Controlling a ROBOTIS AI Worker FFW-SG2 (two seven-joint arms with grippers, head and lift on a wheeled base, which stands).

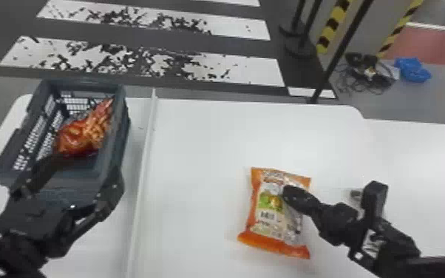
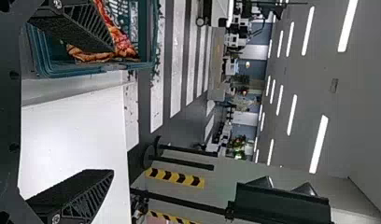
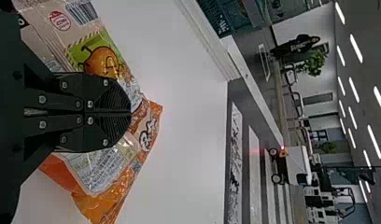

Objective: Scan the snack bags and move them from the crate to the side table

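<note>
Left gripper (image 1: 89,163) spread, masking crate (image 1: 119,127); right gripper (image 1: 288,190) closed, hiding part of orange bag (image 1: 269,210).

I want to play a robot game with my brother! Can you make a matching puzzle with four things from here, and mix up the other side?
1. Red bag    A. Fingers spread open
2. Orange bag    B. Inside the crate
3. Left gripper    C. Fingers closed
4. Right gripper    D. Held by a gripper

Right pairs: 1-B, 2-D, 3-A, 4-C
</note>
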